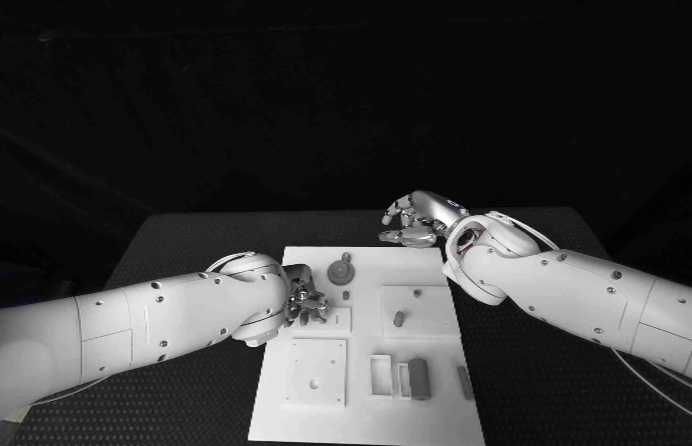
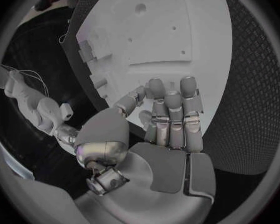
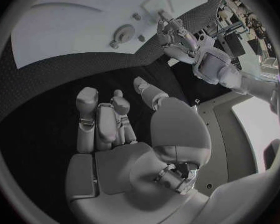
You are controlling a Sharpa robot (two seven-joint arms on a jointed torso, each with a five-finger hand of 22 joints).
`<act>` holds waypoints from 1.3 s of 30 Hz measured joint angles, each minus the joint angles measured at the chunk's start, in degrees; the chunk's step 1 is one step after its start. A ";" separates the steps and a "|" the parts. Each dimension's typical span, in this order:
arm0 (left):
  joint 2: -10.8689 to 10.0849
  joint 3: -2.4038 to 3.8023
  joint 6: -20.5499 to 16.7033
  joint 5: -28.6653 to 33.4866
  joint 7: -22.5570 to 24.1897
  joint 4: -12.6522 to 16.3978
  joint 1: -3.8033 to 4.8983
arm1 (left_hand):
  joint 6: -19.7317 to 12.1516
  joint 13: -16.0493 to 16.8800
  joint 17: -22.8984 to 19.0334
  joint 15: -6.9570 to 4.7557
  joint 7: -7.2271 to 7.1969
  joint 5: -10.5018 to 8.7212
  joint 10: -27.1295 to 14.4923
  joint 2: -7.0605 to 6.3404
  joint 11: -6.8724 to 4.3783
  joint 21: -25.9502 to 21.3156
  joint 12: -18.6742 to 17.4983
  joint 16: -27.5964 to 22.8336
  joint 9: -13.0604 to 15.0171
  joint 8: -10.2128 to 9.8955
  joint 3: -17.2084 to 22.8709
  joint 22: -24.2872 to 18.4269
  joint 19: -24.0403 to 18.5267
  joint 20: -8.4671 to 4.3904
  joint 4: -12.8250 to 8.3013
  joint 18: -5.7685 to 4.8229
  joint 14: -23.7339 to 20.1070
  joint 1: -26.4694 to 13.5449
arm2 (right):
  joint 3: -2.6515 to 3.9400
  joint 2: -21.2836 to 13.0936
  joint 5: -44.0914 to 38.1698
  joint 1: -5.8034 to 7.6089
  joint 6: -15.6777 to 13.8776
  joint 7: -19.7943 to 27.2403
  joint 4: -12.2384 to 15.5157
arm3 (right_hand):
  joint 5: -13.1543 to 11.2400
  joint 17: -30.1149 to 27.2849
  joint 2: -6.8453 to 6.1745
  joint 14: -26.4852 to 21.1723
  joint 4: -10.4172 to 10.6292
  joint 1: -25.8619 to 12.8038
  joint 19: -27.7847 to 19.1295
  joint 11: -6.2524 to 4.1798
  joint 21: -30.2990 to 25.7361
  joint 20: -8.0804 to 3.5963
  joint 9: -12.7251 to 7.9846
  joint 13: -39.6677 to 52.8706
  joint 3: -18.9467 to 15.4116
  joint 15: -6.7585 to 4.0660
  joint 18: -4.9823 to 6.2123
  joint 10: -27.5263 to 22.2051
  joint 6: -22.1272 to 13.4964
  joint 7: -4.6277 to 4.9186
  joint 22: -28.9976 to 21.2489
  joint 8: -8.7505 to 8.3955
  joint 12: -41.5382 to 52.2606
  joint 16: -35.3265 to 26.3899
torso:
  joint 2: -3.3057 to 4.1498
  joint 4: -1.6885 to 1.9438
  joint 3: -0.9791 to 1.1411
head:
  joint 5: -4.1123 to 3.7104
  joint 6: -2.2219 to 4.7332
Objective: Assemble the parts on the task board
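Note:
The white task board (image 1: 361,406) lies in the middle of the black table. On it are a round grey part (image 1: 342,271), a small peg (image 1: 398,318) in a square plate, and a grey block (image 1: 418,378) near the front. My left hand (image 1: 306,304) hovers at the board's left edge over a small square plate (image 1: 333,318). In the left wrist view its fingers (image 2: 171,114) lie side by side above the board (image 2: 177,35), with nothing seen in them. My right hand (image 1: 415,221) is off the board's far right corner, fingers loosely bent, palm (image 3: 121,159) empty.
A flat plate with small holes (image 1: 316,371) sits at the board's front left, a pale frame (image 1: 381,374) beside the block and a slim grey piece (image 1: 464,381) at the right edge. Black table (image 1: 577,406) surrounds the board. The right wrist view shows the round part (image 3: 122,34).

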 measured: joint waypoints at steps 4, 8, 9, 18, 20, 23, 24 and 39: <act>0.04 0.00 -0.08 -0.18 0.06 0.00 -0.02 | 0.00 0.00 -0.06 0.00 0.00 -0.20 -0.03 0.00 -0.02 0.00 0.00 0.00 0.87 -0.16 0.00 0.00 0.00 0.00 0.00 0.00 0.00 0.00 | 0.00 0.02 0.00 0.00 0.05 0.00 -0.03 | 0.00 -0.02 0.00 0.00 0.00 0.00 0.00 0.00 0.00 0.01 0.00 0.00 0.00 0.00 0.00 0.00 0.00 0.00 0.00 0.00 0.00 -0.22 | 0.01 0.00 0.00 | 0.00 -0.01; 0.09 0.00 -0.11 -0.38 0.12 0.00 -0.05 | 0.00 -0.14 -0.26 0.01 0.00 -0.44 -0.05 0.00 -0.05 0.00 0.00 0.26 1.16 -0.25 -0.01 0.06 0.00 0.00 0.00 0.00 -0.01 0.00 | 0.00 0.03 0.00 0.00 0.13 -0.01 -0.04 | 0.00 -0.08 0.24 0.00 0.00 0.24 0.00 0.00 0.00 0.02 0.00 0.00 0.00 0.00 0.00 0.00 0.00 0.00 0.00 0.00 0.00 -0.22 | 0.01 -0.01 0.00 | -0.08 0.09; 0.10 0.00 -0.11 -0.43 0.13 -0.02 -0.05 | 0.00 -0.14 -0.29 0.01 0.00 -0.44 -0.05 0.00 -0.06 0.00 0.00 0.26 1.17 -0.28 -0.01 0.06 0.01 0.01 0.00 0.00 -0.01 0.01 | 0.00 0.03 0.00 0.00 0.15 -0.01 -0.04 | 0.00 -0.08 0.23 0.01 0.00 0.24 0.00 0.00 0.00 0.02 0.02 0.00 0.00 0.00 0.00 0.00 0.00 0.00 0.00 0.00 0.00 -0.22 | 0.01 -0.01 0.00 | -0.08 0.12; 0.19 0.00 -0.07 -0.63 0.23 -0.20 -0.07 | 0.00 -0.20 -0.41 0.02 0.00 -0.66 -0.06 0.08 -0.06 -0.21 0.23 0.26 2.42 -0.52 0.10 0.11 0.02 0.01 -0.12 0.00 -0.03 0.08 | 0.00 0.06 0.00 0.00 0.36 -0.01 -0.08 | 0.00 -0.10 0.23 -0.03 0.00 0.24 0.07 -0.11 0.00 0.11 0.04 0.00 0.00 -0.03 0.00 -0.10 0.01 -0.01 0.00 0.00 0.00 -0.22 | -0.01 0.00 0.05 | -0.10 0.17; 0.20 0.00 -0.05 -0.65 0.25 -0.25 -0.07 | 0.00 -0.20 -0.42 0.02 0.00 -0.66 -0.06 0.07 -0.07 -0.21 0.23 0.26 2.43 -0.42 0.15 0.11 0.02 0.02 -0.17 0.00 -0.03 0.08 | 0.00 0.07 0.00 0.00 0.43 -0.01 -0.10 | 0.00 -0.10 0.23 -0.14 -0.16 0.24 0.07 -0.21 0.00 0.12 0.04 0.01 -0.16 -0.14 -0.01 -0.21 0.01 -0.01 0.00 -0.15 0.00 -0.22 | -0.01 -0.01 0.05 | -0.08 0.17; 0.23 0.00 -0.05 -0.66 0.28 -0.30 -0.07 | 0.00 -0.20 -0.47 0.03 0.00 -0.67 -0.07 0.07 -0.07 -0.21 0.23 0.26 2.45 -0.32 0.15 0.11 0.02 0.02 -0.17 0.00 -0.04 0.09 | 0.00 0.08 0.00 0.00 0.51 -0.01 -0.11 | 0.00 -0.10 0.23 -0.14 -0.16 0.24 0.06 -0.22 0.00 0.12 0.04 -0.03 -0.16 -0.14 0.00 -0.21 0.01 -0.01 0.00 -0.20 0.00 -0.22 | -0.02 -0.02 0.05 | -0.05 0.18; 0.24 0.00 -0.05 -0.67 0.29 -0.31 -0.08 | 0.00 -0.20 -0.47 0.06 0.00 -0.67 -0.07 0.07 -0.07 -0.21 0.23 0.26 2.47 -0.32 0.14 0.11 0.02 0.02 -0.17 0.00 -0.07 0.08 | 0.00 0.08 0.00 0.00 0.54 -0.01 -0.11 | 0.00 -0.10 0.23 -0.14 -0.16 0.24 0.06 -0.22 0.00 0.12 0.04 -0.04 -0.16 -0.14 0.00 -0.21 0.01 -0.01 0.00 -0.20 0.00 -0.22 | -0.02 -0.02 0.05 | -0.05 0.18; 0.71 0.08 0.26 -1.17 0.39 -0.78 -0.39 | 0.00 -0.31 -0.67 0.11 0.00 -0.88 -0.07 0.07 -0.07 -0.21 0.23 0.48 5.42 -0.32 0.07 0.10 0.04 0.03 -0.24 -0.01 -0.12 0.09 | 0.00 0.13 0.00 0.00 0.75 0.00 -0.17 | 0.00 -0.10 0.47 -0.13 -0.16 0.00 -0.03 -0.21 0.00 0.22 0.03 -0.04 -0.16 -0.13 0.00 -0.21 0.01 -0.01 0.00 -0.20 0.00 -0.22 | -0.02 -0.05 0.05 | -0.09 0.07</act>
